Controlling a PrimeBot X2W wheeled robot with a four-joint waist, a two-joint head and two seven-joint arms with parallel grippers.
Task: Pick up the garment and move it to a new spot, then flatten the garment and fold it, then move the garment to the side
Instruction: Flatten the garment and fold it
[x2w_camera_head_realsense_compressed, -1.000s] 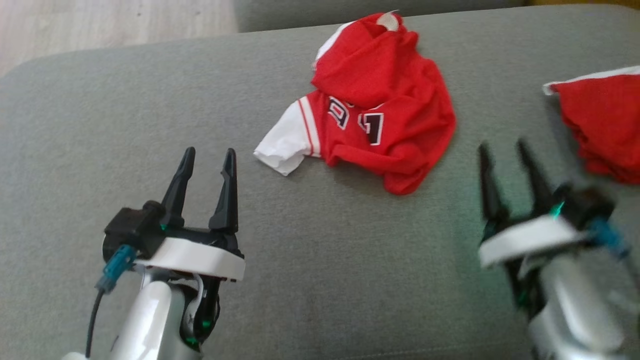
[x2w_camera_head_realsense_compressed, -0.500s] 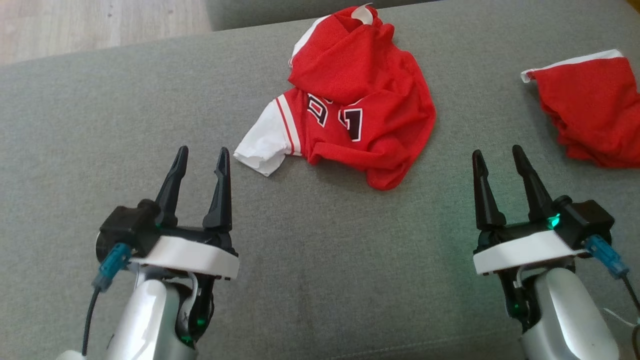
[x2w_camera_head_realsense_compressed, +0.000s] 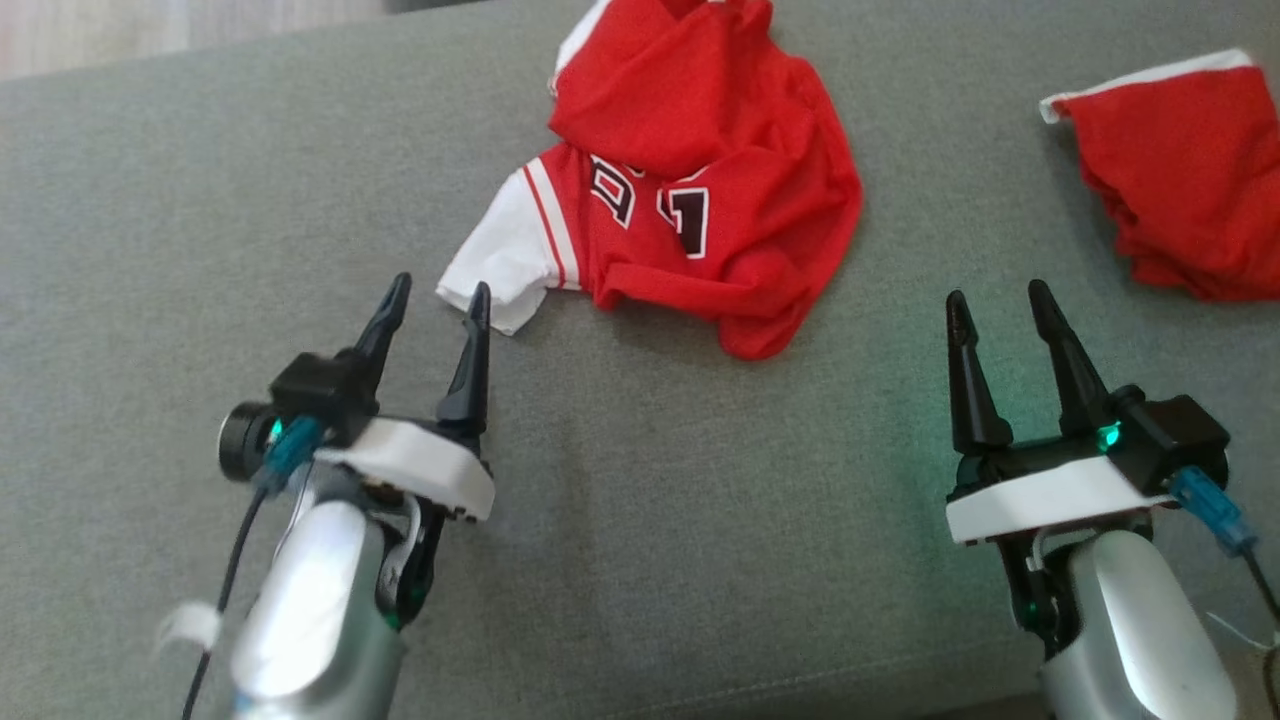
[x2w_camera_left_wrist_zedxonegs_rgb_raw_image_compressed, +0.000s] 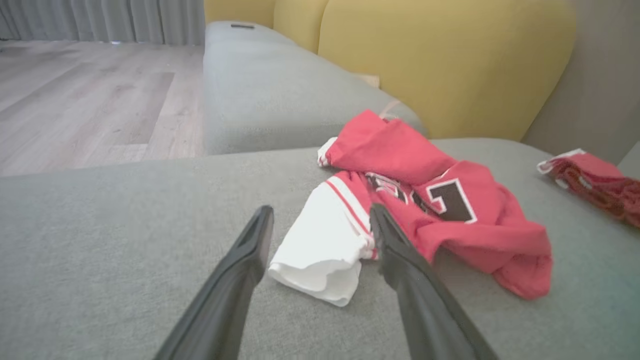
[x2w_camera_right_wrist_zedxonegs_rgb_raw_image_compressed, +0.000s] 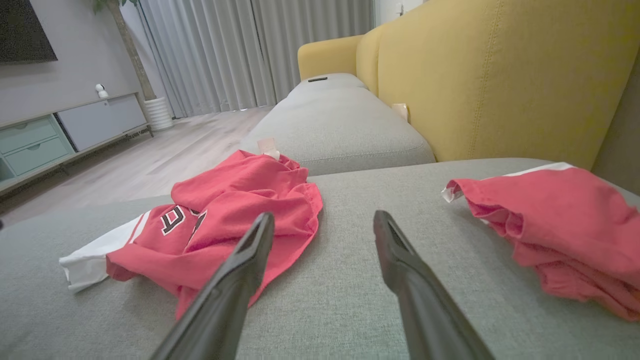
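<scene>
Head view: the left tool (x2w_camera_head_realsense_compressed: 441, 287), fingers spread, hangs over the grey sofa cushion (x2w_camera_head_realsense_compressed: 650, 520). Its tips are just beside the white sleeve (x2w_camera_head_realsense_compressed: 500, 270) of the crumpled red garment (x2w_camera_head_realsense_compressed: 700, 190), which lies ahead to its right. The right tool (x2w_camera_head_realsense_compressed: 997, 292), also spread, holds nothing.

Left wrist view: the sleeve shows between the fingertips.

Right wrist view: the garment lies ahead-left and a second red garment (x2w_camera_right_wrist_zedxonegs_rgb_raw_image_compressed: 565, 225) ahead-right.

free: grey cushion (x2w_camera_head_realsense_compressed: 650, 520) lay bare in front | gap: open between red jersey (x2w_camera_head_realsense_compressed: 720, 200) and second red garment (x2w_camera_head_realsense_compressed: 1190, 180) (well apart) | rear: yellow backrest (x2w_camera_left_wrist_zedxonegs_rgb_raw_image_compressed: 440, 60) walled it off
</scene>
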